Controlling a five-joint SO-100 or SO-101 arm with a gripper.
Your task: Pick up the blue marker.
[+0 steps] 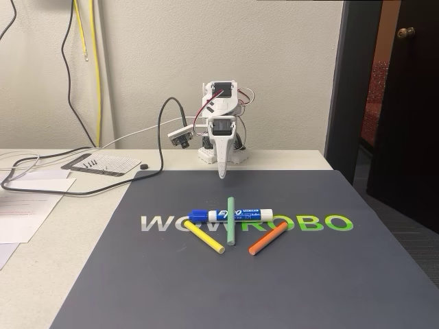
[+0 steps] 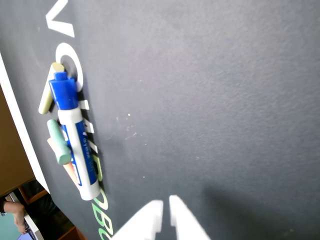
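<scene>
The blue marker lies flat on the dark mat, its white barrel running left-right and its dark blue cap at the left in the fixed view. A thin green stick lies across it. A yellow stick and an orange stick lie just in front. My gripper points down behind the marker, clear of it, shut and empty. In the wrist view the marker sits at the left, with my gripper at the bottom edge.
The mat carries a WOWROBO logo. Black cables and papers lie on the table at the left. A dark door stands at the right, beyond the table edge. The arm's base is at the back.
</scene>
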